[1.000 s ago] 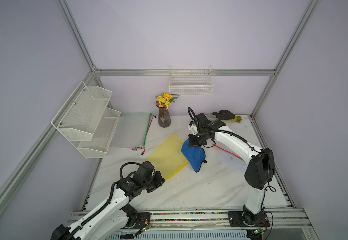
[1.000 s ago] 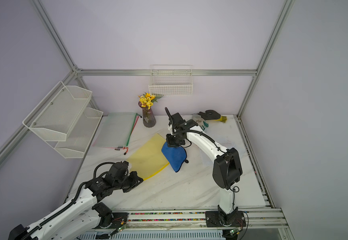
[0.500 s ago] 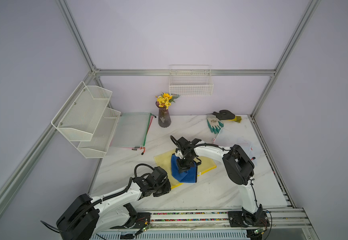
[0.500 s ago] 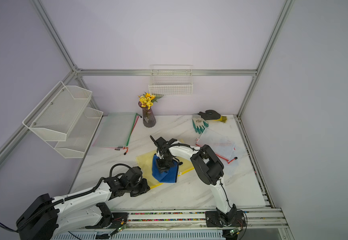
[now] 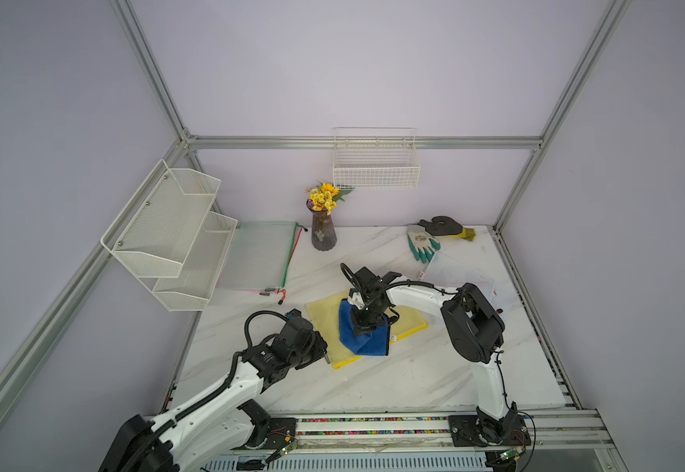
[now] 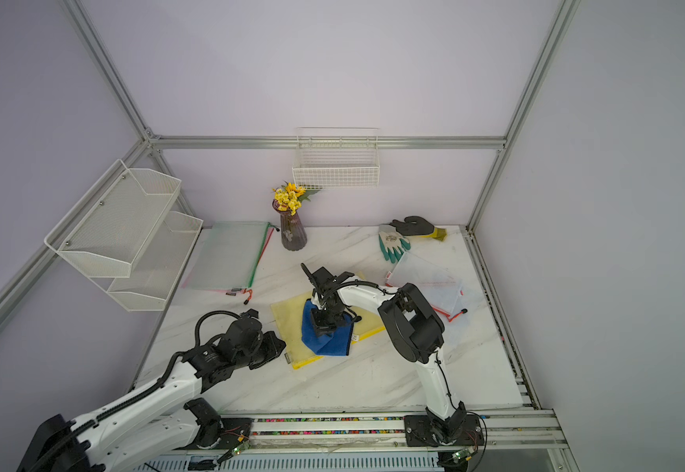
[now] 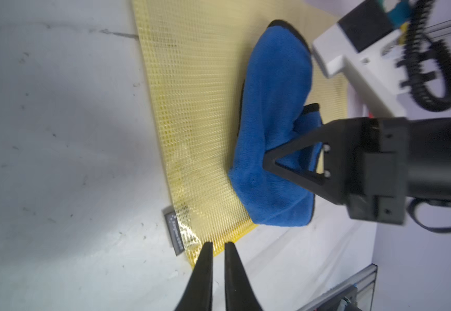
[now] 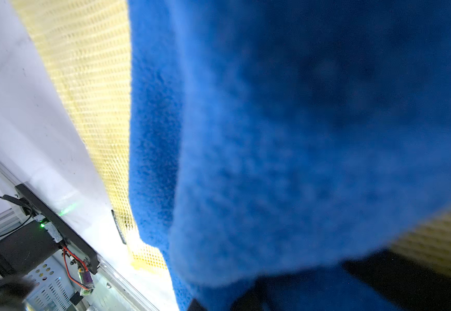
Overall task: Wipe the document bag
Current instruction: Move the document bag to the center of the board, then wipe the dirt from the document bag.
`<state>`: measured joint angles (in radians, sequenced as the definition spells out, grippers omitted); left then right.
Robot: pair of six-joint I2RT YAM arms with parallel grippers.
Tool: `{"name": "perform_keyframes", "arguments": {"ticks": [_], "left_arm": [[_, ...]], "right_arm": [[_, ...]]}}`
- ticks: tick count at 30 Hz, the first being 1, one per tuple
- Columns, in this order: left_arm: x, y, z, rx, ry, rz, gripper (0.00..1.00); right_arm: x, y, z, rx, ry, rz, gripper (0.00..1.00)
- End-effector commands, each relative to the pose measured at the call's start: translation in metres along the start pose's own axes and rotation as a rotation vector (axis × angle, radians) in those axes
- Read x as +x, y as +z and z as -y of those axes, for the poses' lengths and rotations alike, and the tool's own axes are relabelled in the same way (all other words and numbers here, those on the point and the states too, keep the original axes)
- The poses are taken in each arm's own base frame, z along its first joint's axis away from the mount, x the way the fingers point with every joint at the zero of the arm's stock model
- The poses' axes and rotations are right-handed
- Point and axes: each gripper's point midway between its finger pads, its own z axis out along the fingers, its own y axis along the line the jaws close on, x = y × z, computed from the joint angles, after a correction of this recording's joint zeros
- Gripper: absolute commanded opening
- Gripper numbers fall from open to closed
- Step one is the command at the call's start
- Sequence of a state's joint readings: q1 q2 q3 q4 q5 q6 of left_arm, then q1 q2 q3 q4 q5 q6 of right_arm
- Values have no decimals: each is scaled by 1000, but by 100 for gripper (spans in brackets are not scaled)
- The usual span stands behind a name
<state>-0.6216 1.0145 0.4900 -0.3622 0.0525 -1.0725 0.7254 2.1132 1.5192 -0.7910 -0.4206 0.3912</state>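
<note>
Contact: right jaws clamp blue cloth (image 5: pixel 357 345) onto the document bag (image 5: pixel 324 323).
Bag flat before the vase (image 5: pixel 323 233), long axis across the marble bench (image 5: pixel 373 380); left jaws empty.

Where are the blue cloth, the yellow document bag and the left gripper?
blue cloth (image 5: pixel 364 346), in a top view, its lower fold
yellow document bag (image 5: pixel 327 323), in a top view, bare mesh beside the cloth
left gripper (image 7: pixel 218 244), left wrist view, midway between its fingertips

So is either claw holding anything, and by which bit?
The right gripper pinches the blue cloth by a bunched fold near its middle. The left gripper sits at a corner of the yellow document bag; it grips nothing.
</note>
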Motion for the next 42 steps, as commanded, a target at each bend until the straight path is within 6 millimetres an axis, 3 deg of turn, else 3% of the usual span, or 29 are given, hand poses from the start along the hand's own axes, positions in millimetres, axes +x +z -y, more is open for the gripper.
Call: {"name": "perform_keyframes", "arguments": {"ticks": [1,4,7,14,19,24,27,30,34,37,40,42], "left_arm": [[-17,17,27,41,58,-1,9],[-17,34,38,57,106,-57,9],[-17,43,32,27,96,-66,9],[6,64,-45,-263,20,-213,3],[27,73,-87,-373,1,-285,0],[46,70,-108,-415,-17,-342,0],[54,60,-117,-427,-27,-347,0],[57,47,-123,-450,-16,-348,0],[58,27,-123,-446,-10,-331,0],[60,18,-127,-449,-19,-318,0],[62,15,-129,-455,-26,-321,0],[63,13,-130,-460,-30,-326,0]], "right_arm": [[28,30,39,129,47,-103,0],[27,30,37,125,44,-101,0],[26,30,38,129,39,-108,0],[21,29,66,181,80,-102,0],[9,4,95,254,130,-42,0],[-7,-36,146,477,146,45,0],[-24,-53,151,537,122,99,0],[-42,-51,119,459,45,94,0],[-56,-36,17,237,-146,80,0],[-61,-12,-43,11,-171,35,0],[-65,14,-78,-146,-162,-2,0],[-67,31,-88,-221,-133,-24,0]]}}
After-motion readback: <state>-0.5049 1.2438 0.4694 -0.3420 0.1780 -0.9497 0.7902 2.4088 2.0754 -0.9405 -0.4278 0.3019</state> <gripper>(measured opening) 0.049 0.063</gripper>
